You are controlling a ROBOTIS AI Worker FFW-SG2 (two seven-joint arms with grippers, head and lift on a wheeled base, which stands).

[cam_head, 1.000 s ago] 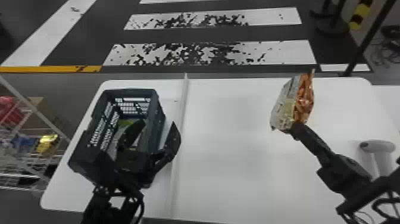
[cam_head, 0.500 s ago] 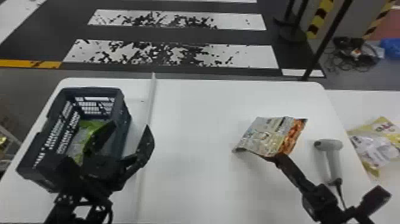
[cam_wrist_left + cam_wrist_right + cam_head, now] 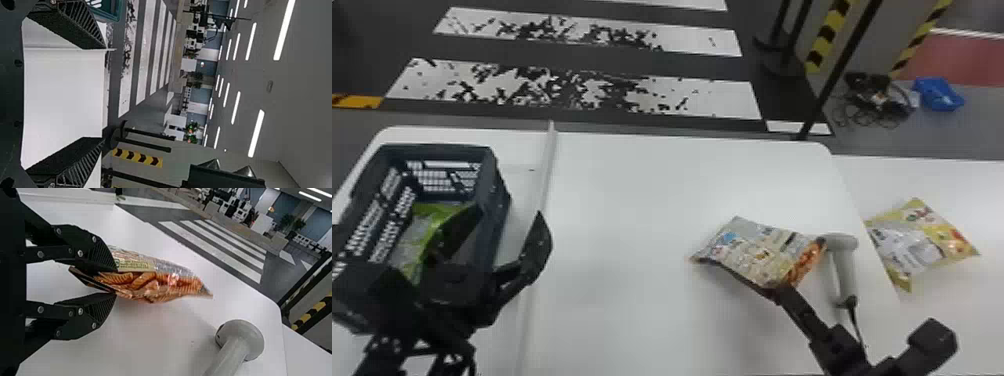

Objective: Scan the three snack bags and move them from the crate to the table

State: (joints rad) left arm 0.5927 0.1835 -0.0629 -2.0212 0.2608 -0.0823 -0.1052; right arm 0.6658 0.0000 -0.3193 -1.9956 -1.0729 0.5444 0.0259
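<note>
Worn zebra stripes across the floor beyond the white table (image 3: 632, 190); near its right side, the scanner (image 3: 844, 265), and farther right, on the adjoining table (image 3: 957, 320), a yellow snack bag (image 3: 914, 245). Off to the left, the crate (image 3: 492, 165), with a green snack bag (image 3: 422, 220) inside and, over it, the left gripper (image 3: 507, 215), fingers well apart. Pinched by one edge in the right gripper (image 3: 113, 281), above the table near the scanner: the orange-and-silver snack bag (image 3: 757, 250). Looks light and soft, with slick, crinkly film and probably brittle contents. Best to keep hold of the flat edge, just firmly enough, and not squeeze the puffed middle, for fear of crushing. Likely to sag or swivel from so narrow a pinch, so turn slowly. Probably at the scanning step: next, set the bag down beside the scanner without knocking it over.
</note>
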